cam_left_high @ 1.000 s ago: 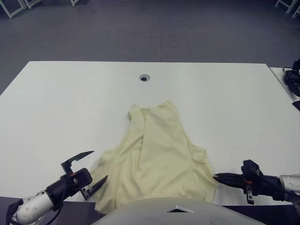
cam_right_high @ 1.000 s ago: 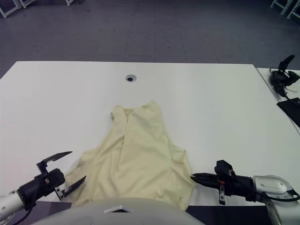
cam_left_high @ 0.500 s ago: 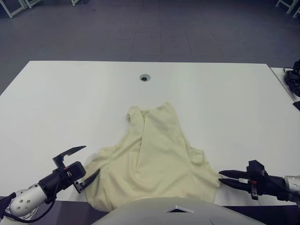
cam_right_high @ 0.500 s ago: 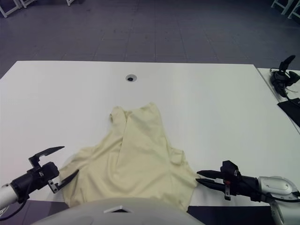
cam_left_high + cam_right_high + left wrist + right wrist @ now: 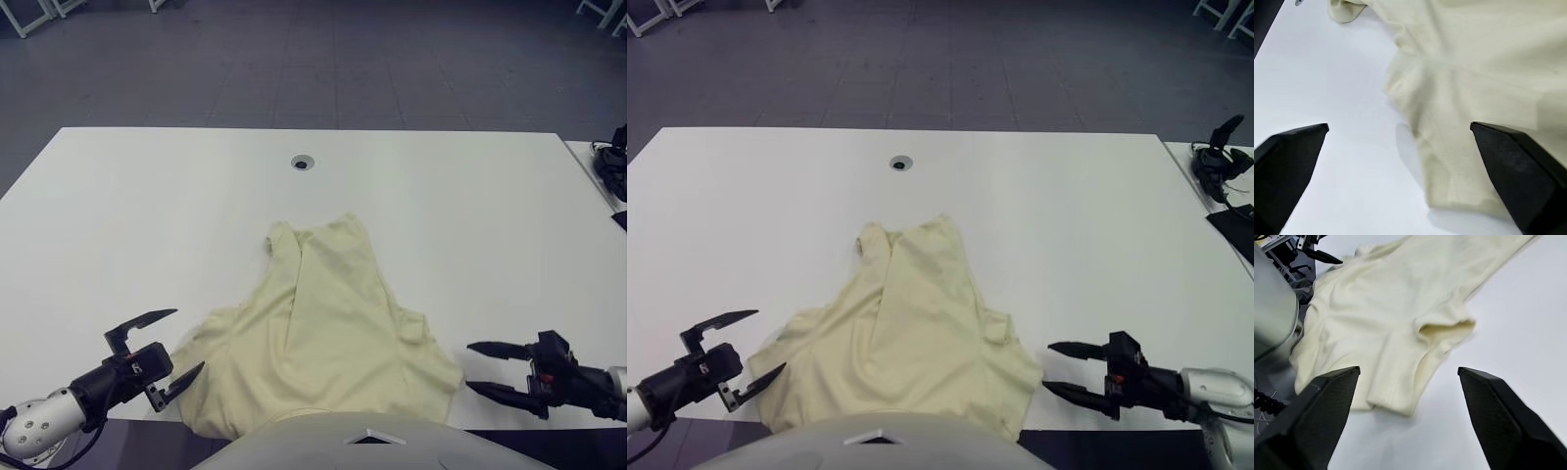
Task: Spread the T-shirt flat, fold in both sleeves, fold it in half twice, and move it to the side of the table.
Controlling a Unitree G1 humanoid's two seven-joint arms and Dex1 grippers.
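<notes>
The pale yellow cloth T-shirt (image 5: 323,333) is lying crumpled at the near edge of the wide white table (image 5: 137,215), with its narrow end pointing away from the robot. The black two-fingered left gripper (image 5: 186,340) is hanging wide open just beside the shirt's left edge, holding nothing. The black right gripper (image 5: 470,366) is gaping open too, just beside the right edge. The shirt is looking wrinkled and maybe partly doubled over, so the spreading is not finished. The sleeves, both folds and the move aside are all waiting.
</notes>
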